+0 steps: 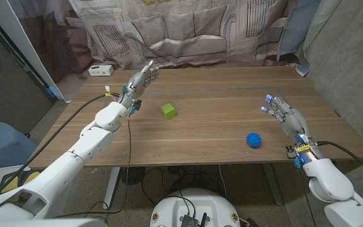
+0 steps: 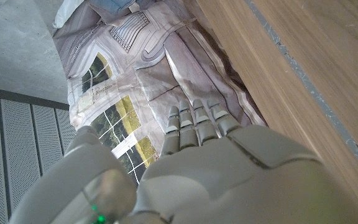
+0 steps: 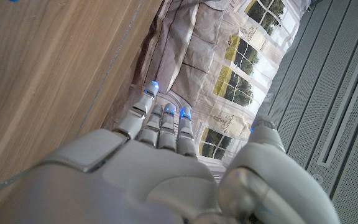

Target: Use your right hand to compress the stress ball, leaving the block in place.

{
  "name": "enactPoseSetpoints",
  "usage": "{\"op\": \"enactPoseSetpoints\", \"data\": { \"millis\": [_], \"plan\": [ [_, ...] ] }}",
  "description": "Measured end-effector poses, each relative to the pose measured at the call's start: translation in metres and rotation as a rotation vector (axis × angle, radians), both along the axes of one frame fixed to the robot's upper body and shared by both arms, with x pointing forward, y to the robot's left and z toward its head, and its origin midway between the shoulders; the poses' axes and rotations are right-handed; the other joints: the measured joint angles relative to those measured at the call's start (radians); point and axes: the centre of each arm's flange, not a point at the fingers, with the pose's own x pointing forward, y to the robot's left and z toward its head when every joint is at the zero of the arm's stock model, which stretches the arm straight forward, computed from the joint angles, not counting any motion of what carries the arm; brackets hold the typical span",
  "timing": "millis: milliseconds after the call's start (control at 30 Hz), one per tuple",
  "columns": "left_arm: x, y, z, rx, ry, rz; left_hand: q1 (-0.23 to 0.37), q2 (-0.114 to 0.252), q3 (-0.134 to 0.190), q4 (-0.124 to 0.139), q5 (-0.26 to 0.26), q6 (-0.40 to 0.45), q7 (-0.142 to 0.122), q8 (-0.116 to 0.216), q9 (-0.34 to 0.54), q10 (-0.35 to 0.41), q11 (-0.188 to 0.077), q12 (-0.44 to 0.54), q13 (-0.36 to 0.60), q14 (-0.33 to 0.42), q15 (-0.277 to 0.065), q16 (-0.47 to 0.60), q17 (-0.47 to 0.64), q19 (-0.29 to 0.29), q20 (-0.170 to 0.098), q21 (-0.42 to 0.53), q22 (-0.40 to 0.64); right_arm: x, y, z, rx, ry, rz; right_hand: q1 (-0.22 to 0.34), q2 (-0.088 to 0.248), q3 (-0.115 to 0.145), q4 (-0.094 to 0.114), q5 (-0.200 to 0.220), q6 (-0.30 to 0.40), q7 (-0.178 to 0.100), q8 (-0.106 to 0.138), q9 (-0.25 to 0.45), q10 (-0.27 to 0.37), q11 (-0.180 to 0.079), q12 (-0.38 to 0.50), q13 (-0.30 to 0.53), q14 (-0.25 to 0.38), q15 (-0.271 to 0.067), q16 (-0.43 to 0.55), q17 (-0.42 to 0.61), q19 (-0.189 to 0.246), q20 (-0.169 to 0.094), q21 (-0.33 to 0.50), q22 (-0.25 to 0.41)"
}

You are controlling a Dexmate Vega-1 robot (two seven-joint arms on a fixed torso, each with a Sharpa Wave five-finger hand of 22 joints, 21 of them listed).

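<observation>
On table (image 1: 219, 94): blue ball (image 1: 253, 139) at 5 o'clock, green block (image 1: 167, 111) near centre, well apart. Right hand (image 1: 285, 115) empty, fingers spread, at ball's 1 o'clock. Left hand (image 1: 138, 81) empty, spread, at block's 11 o'clock. Risk: off-centre squeeze rolls ball away.

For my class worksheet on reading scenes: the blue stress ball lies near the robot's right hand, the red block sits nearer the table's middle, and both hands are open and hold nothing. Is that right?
One slip: the block is green, not red, as the head view shows. The rest stands: the blue stress ball lies near the right hand, the block sits nearer the table's middle, and both the right hand and the left hand are open and hold nothing.
</observation>
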Motion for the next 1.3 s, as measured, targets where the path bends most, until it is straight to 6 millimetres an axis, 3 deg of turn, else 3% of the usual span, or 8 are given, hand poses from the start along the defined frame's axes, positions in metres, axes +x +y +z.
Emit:
{"op": "enactPoseSetpoints", "data": {
  "millis": [367, 867, 1300],
  "plan": [
    [-0.002, -0.004, 0.008, 0.007, -0.007, -0.001, 0.000, 0.000, 0.004, -0.004, 0.000, 0.011, -0.008, 0.000, 0.000, 0.012, -0.012, 0.000, 0.000, 0.004, -0.004, 0.000, 0.000, 0.006, -0.006, 0.000, 0.000, -0.006, -0.003, -0.008, -0.037, -0.008, -0.032, 0.000, 0.000, 0.000, 0.000, -0.004, 0.000, 0.000, 0.000, 0.000, 0.011, 0.000, 0.000, 0.000, 0.010, 0.000, 0.000, 0.003, 0.009, -0.009, 0.000, 0.000],
    [-0.013, -0.008, 0.023, 0.037, -0.024, 0.041, 0.005, 0.005, 0.005, -0.004, 0.000, 0.014, -0.011, 0.000, 0.000, 0.012, -0.013, -0.008, 0.000, 0.005, -0.005, 0.000, 0.000, 0.006, -0.006, 0.000, 0.000, -0.013, -0.008, -0.019, -0.134, -0.032, -0.106, 0.004, -0.004, 0.000, 0.000, -0.004, 0.000, -0.011, -0.004, 0.000, 0.027, -0.009, 0.000, 0.000, 0.027, -0.007, 0.000, 0.003, 0.023, -0.001, 0.000, 0.000],
    [-0.018, -0.009, 0.028, 0.044, -0.045, 0.042, 0.011, 0.011, 0.009, -0.008, -0.004, 0.014, -0.011, 0.000, 0.000, 0.012, -0.012, -0.008, 0.000, 0.005, -0.005, -0.003, 0.000, 0.011, -0.011, -0.006, 0.000, -0.020, -0.007, -0.026, -0.171, -0.051, -0.157, 0.016, -0.002, 0.000, 0.000, -0.004, 0.007, -0.018, -0.004, 0.000, 0.045, -0.020, 0.000, 0.000, 0.055, -0.020, 0.009, 0.003, 0.048, -0.012, 0.000, 0.000]
  ]
}}
